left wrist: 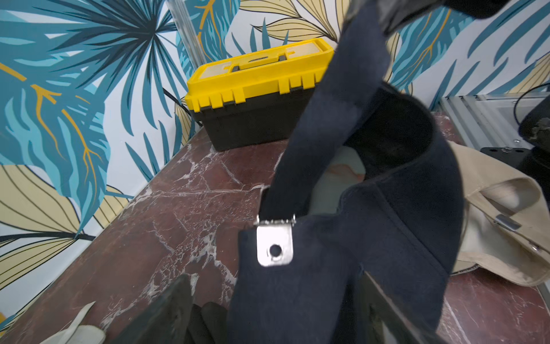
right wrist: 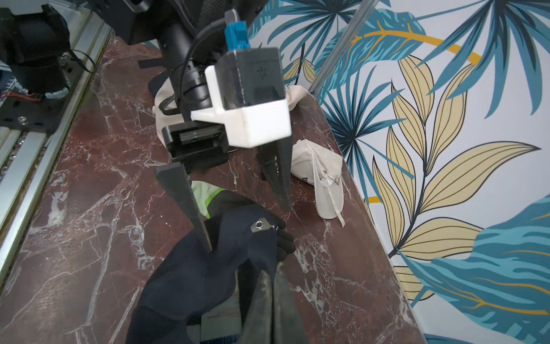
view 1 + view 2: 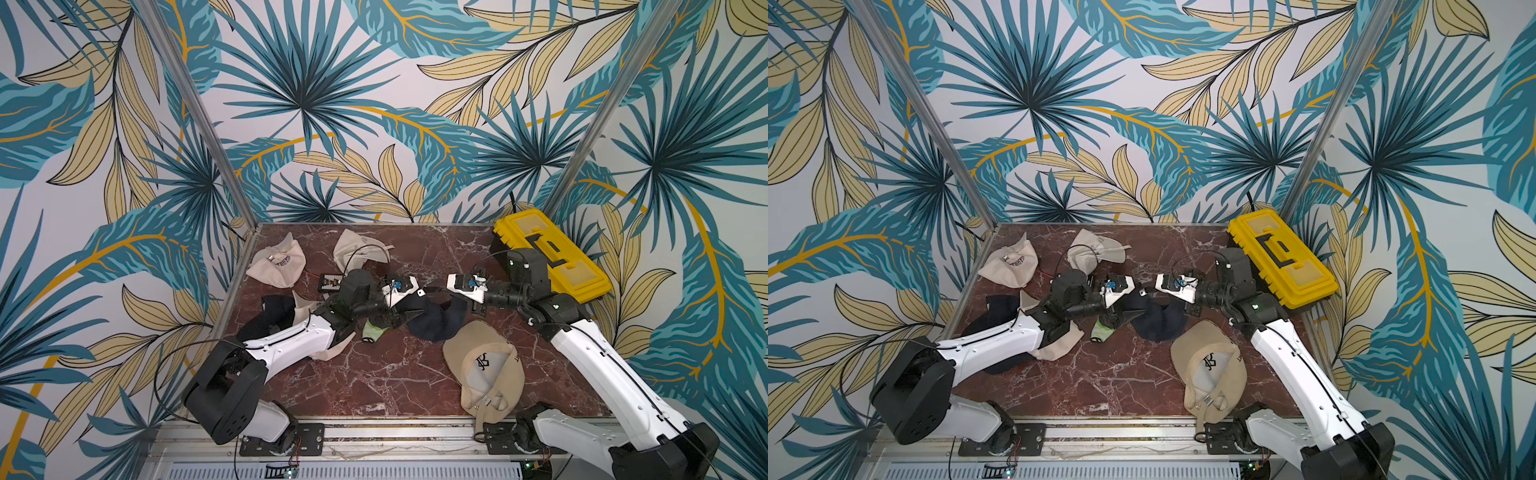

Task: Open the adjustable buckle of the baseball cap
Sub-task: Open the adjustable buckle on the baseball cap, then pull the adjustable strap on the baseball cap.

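1. Navy fabric first: the navy cap (image 3: 432, 324) sits crumpled mid-table on the marble table (image 3: 374, 374), right between the two arms. A beige cap (image 3: 486, 370) lies near it toward the front.
2. Right gripper (image 2: 272, 286) is clamped tight on the strap (image 1: 327, 119), holding it lifted and fairly taut, up and away from the silver buckle (image 1: 275, 244).
3. Left gripper (image 2: 247, 227) is spread wide and has nothing in it. Its two fingers straddle the buckle end of the cap, one on each side.
4. Step in hand looks like getting the clasp flap flipped up. In the left wrist view the plate seems to lie flat on the band, so probably not popped yet, though it's hard to be sure.
5. Doing it well: the right arm should keep that strap tension so the buckle doesn't flop around. The left should bring one thin fingertip to the plate's free edge, opposite the toothed edge where the strap enters, and lever it up.
6. Watch out: squeezing across the plate would likely just press it shut, and smooth metal on floppy cloth slips easily.
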